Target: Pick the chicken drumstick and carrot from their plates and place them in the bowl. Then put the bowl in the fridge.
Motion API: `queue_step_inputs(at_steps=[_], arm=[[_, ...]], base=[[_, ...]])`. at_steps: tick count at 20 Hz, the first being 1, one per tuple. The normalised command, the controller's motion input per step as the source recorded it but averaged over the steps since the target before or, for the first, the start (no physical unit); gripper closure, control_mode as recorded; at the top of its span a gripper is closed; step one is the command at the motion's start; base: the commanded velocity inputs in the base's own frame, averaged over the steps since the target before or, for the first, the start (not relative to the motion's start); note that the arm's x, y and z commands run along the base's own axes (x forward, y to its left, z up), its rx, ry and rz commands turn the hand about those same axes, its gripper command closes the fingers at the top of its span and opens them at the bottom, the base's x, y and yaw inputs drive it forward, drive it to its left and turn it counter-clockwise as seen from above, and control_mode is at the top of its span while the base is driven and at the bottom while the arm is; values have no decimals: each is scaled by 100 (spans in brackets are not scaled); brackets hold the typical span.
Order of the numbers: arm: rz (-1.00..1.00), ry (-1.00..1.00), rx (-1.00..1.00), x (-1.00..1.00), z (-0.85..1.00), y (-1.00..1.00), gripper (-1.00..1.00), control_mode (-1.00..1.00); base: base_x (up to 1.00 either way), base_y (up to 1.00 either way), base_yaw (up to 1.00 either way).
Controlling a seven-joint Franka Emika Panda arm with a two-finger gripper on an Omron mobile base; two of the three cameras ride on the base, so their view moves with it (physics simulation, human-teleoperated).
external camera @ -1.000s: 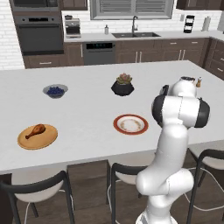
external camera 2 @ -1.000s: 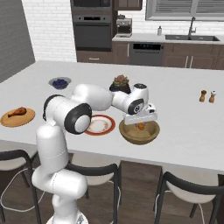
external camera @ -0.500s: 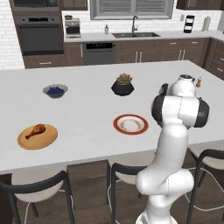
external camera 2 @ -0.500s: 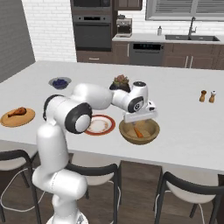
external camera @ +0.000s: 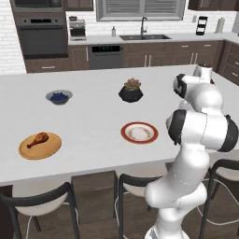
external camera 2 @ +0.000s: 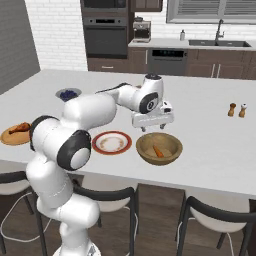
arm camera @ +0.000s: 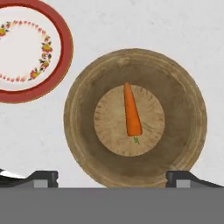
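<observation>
The orange carrot (arm camera: 131, 111) lies loose in the middle of the tan wooden bowl (arm camera: 87, 144), also seen as the carrot (external camera 2: 158, 150) in the bowl (external camera 2: 170, 154). My gripper (external camera 2: 152, 127) hovers just above the bowl's far rim, open, with nothing between its fingertips (arm camera: 43, 178). To the bowl's left sits the red-rimmed plate (external camera 2: 111, 142), bare. The chicken drumstick (external camera: 38, 138) rests on the wooden plate (external camera: 46, 149) at the counter's left end. The fridge is out of view.
A small bowl of blueberries (external camera: 59, 97) and a black succulent pot (external camera: 130, 91) stand further back on the white island. Salt and pepper shakers (external camera 2: 237, 110) stand to the right. Stools line the island's near edge.
The gripper has opened from shut and let the carrot go into the bowl. The hand has risen a little above the bowl.
</observation>
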Motion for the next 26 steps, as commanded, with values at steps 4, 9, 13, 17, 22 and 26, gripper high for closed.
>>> queue_step_inputs(at_steps=[4, 9, 13, 17, 22, 26], arm=[[0, -2, -3, -100, 56, 91, -100, -100], [2, -40, -22, -93, 38, 66, -100, -100], [0, -36, -16, -41, 4, 10, -100, -100], [0, -3, 0, -3, 0, 2, -100, -100], [0, 0, 0, 0, 0, 0, -100, 100], [0, 0, 0, 0, 0, 0, -100, 100]], base=[[0, 0, 0], [0, 0, 0], [0, 0, 0], [0, 0, 0], [-20, 88, 0], [0, 100, 0]])
